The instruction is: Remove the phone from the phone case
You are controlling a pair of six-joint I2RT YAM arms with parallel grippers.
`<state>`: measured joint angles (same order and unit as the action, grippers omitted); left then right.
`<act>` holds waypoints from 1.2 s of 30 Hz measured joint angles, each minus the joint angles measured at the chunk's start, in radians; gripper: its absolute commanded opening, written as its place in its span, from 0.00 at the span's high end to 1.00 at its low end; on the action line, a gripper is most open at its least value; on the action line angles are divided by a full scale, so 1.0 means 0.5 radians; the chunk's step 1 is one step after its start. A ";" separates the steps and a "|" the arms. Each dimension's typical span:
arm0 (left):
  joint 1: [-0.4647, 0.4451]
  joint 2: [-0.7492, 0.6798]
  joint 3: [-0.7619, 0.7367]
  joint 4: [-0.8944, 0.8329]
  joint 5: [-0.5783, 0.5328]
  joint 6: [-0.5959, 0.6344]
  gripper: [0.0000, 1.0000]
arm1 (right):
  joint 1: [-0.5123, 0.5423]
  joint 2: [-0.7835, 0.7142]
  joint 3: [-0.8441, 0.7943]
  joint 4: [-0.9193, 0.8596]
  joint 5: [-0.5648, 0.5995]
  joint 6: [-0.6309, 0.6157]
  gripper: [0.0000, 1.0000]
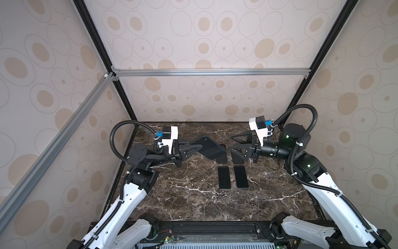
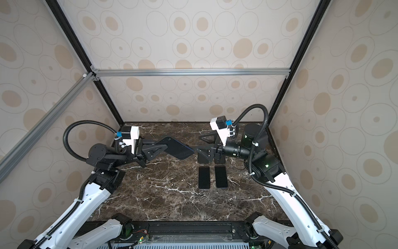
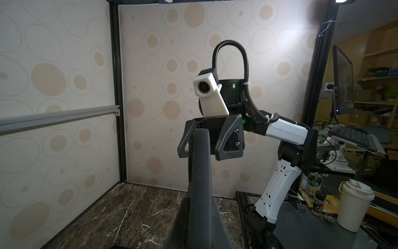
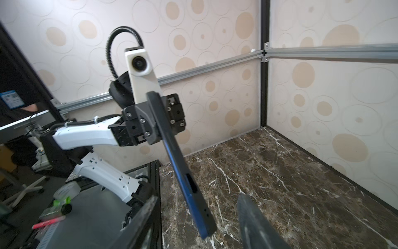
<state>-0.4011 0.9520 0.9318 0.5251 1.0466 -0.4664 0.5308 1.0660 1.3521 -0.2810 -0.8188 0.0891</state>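
Clamping one end of the phone case (image 1: 212,148), the left gripper (image 1: 199,147) holds it tilted, clear of the marble table (image 1: 183,194). Whether the phone sits inside cannot be told. Just right of the case, the right gripper (image 1: 230,142) hangs with fingers apart, touching nothing. The step looks like separating phone from case, so next the right fingers must close on the case's free end. Under the case lie two dark flat pieces (image 1: 221,160), and nearer the robot two bare phones (image 1: 224,177). A drop would hit them.

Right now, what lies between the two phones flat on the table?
Only a bare strip of table separates left phone and right phone; both top views show it.
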 measured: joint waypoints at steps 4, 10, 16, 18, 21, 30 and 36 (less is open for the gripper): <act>0.000 0.037 0.016 -0.088 0.064 0.056 1.00 | 0.000 0.134 0.180 -0.172 -0.226 -0.171 0.26; 0.000 0.071 0.056 -0.203 0.157 0.124 1.00 | 0.006 0.378 0.402 -0.412 -0.426 -0.333 0.29; 0.000 0.095 0.127 -0.329 0.195 0.214 1.00 | 0.057 0.544 0.568 -0.718 -0.474 -0.513 0.34; 0.000 0.098 0.132 -0.355 0.200 0.233 1.00 | 0.081 0.571 0.607 -0.799 -0.469 -0.565 0.38; 0.000 0.113 0.146 -0.388 0.201 0.254 1.00 | 0.106 0.593 0.631 -0.889 -0.461 -0.614 0.44; 0.000 0.134 0.147 -0.452 0.226 0.284 1.00 | 0.143 0.665 0.703 -0.988 -0.386 -0.675 0.74; 0.000 0.134 0.147 -0.460 0.227 0.268 1.00 | 0.148 0.668 0.703 -0.961 -0.349 -0.689 0.90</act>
<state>-0.4011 1.0191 1.0054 0.2951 1.1599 -0.3325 0.6048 1.4002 1.7035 -0.7612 -0.9936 -0.2554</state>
